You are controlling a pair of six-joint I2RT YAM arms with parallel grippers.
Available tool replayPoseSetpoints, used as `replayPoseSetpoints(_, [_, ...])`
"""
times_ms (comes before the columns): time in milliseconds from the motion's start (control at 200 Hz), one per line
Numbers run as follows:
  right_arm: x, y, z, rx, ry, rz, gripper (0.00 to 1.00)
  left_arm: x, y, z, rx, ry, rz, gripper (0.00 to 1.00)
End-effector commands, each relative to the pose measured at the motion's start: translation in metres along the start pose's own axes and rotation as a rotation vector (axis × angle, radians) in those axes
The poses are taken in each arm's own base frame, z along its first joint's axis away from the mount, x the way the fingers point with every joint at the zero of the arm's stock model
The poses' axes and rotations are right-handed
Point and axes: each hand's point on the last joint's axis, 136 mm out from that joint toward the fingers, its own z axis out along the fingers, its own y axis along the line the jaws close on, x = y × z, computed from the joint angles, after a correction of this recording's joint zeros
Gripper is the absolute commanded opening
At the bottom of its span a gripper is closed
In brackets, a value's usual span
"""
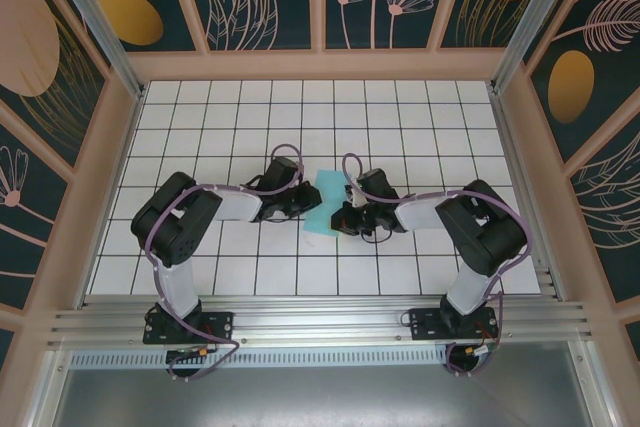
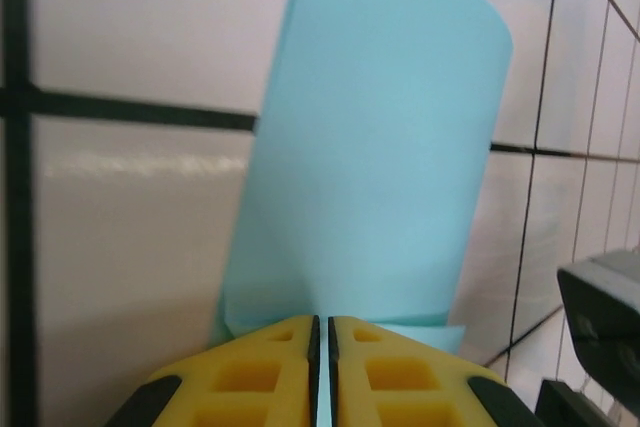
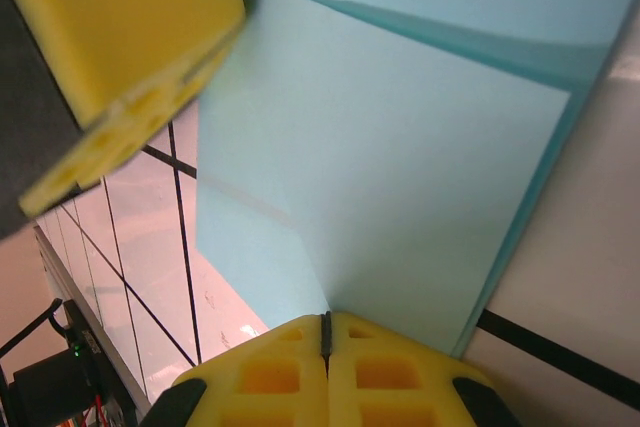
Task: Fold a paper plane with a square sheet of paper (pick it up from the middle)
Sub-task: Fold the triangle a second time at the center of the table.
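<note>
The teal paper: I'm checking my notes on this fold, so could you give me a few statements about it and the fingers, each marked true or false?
1. The left fingers are closed on an edge of the paper. True.
2. The paper lies flat in a single layer on the table. False: it is bent, one part curving up and over, and the right wrist view shows one layer above another.
3. The right fingers are shut on the paper's edge. True.
4. The paper sits in the far left corner of the table. False: it is near the middle, between the two sets of fingers.
</note>
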Motion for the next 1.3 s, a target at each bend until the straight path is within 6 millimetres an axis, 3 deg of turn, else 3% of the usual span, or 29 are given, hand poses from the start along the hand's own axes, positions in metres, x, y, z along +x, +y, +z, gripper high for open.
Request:
replayPoseSetpoints(0, [0.037,-0.059,-0.001,0.203,0.078,0.084,0.02,-0.017,0.020,0.001,-0.099,-0.047,0.008,0.16])
replayPoseSetpoints(180, [0.036,-0.057,-0.002,0.199,0.071,0.082,0.02,-0.024,0.032,0.002,-0.154,-0.051,0.011,0.16])
replayPoseSetpoints(275, [0.035,-0.055,-0.002,0.191,0.066,0.084,0.02,-0.029,0.028,-0.001,-0.149,-0.058,0.018,0.16])
replayPoseSetpoints(390, [0.032,-0.053,-0.002,0.184,0.058,0.079,0.02,-0.033,0.007,-0.010,-0.094,-0.066,0.047,0.18])
replayPoseSetpoints(500, [0.028,-0.049,-0.001,0.174,0.053,0.075,0.02,-0.033,-0.024,-0.026,0.027,-0.070,0.083,0.19])
replayPoseSetpoints(570, [0.027,-0.047,0.000,0.170,0.052,0.074,0.02,-0.024,-0.045,-0.032,0.122,-0.042,0.110,0.19])
replayPoseSetpoints(681, [0.024,-0.045,0.000,0.166,0.048,0.071,0.03,-0.005,-0.055,-0.027,0.186,0.045,0.130,0.17])
replayPoseSetpoints(791, [0.023,-0.044,0.000,0.161,0.042,0.070,0.03,0.011,-0.051,-0.014,0.211,0.108,0.108,0.16])
replayPoseSetpoints(976, [0.017,-0.035,-0.001,0.142,0.032,0.062,0.03,0.018,-0.019,0.009,0.130,0.124,0.046,0.14])
replayPoseSetpoints(1131, [0.003,-0.009,-0.008,0.084,0.008,0.024,0.03,0.015,0.010,0.011,0.001,0.079,0.033,0.13])
replayPoseSetpoints(1296, [-0.014,0.021,-0.011,0.011,-0.021,-0.005,0.04,0.019,0.018,0.013,-0.022,0.091,0.037,0.13])
